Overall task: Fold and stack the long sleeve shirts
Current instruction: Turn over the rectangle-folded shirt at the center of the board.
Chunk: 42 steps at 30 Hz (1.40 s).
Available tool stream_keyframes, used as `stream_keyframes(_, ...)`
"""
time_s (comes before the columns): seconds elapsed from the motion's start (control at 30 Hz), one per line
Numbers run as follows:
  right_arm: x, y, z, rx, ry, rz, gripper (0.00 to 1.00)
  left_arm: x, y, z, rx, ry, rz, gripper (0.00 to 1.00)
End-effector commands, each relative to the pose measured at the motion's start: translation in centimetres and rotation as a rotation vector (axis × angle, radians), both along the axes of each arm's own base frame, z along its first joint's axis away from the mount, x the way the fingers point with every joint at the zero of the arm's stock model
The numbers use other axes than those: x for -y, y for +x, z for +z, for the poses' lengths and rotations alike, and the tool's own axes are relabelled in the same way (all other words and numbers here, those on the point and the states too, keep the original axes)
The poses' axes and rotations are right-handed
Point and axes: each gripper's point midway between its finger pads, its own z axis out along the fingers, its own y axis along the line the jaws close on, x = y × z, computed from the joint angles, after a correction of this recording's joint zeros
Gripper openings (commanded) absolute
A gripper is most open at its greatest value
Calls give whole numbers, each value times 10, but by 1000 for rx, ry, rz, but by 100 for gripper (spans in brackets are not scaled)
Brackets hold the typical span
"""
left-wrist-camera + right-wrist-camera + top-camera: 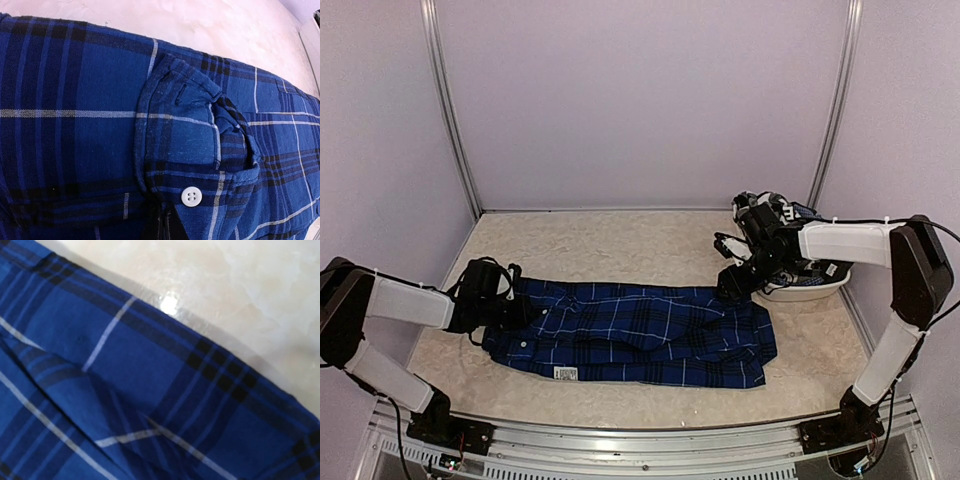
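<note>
The blue shirt [640, 335] is laid left to right, with its left end clamped by the left gripper [515, 308]. The right gripper [730, 285] is at the far-right corner, and its opening cannot be told.

Blue shirt [640, 335]: woven cloth, matt, weave visible close up, soft creases. Button [191, 196] on it: white plastic, slight gloss. Table [600, 245]: pale mottled top, smooth, glossy, shows a glare spot. Basin [815, 291] at 3 o'clock: white plastic, smooth. Rail [650, 445] at 6 o'clock: ribbed bare metal, satin. Arm shells [845, 243]: white plastic, matt.
</note>
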Motion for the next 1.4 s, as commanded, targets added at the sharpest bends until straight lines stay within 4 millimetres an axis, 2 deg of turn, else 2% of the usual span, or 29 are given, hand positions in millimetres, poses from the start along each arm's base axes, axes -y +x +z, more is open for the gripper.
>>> stream_keyframes(0.0,4,0,-6,-8,-5,-5,61,3,6,17,49,-36,-7,0)
stream_keyframes(0.23,7,5,5,27,-22,-17,61,-12,24,74,189,-24,72,0)
stream_keyframes(0.33,8,6,6,29,-27,-21,61,-22,28,89,225,-11,103,0)
stream_keyframes(0.53,11,5,3,26,-40,-25,61,-41,26,86,233,22,166,0)
stream_keyframes(0.87,10,7,4,24,-39,-25,62,-35,21,55,168,14,132,2)
stream_keyframes(0.97,8,6,5,21,-26,-21,62,-32,21,52,160,10,111,16)
stream_keyframes(1.1,-1,6,9,27,20,0,61,-32,22,55,175,13,112,44)
stream_keyframes(1.23,-12,3,9,25,52,20,57,-35,24,71,233,7,136,66)
stream_keyframes(1.37,-24,-1,1,8,66,42,53,-18,21,99,341,-53,92,83)
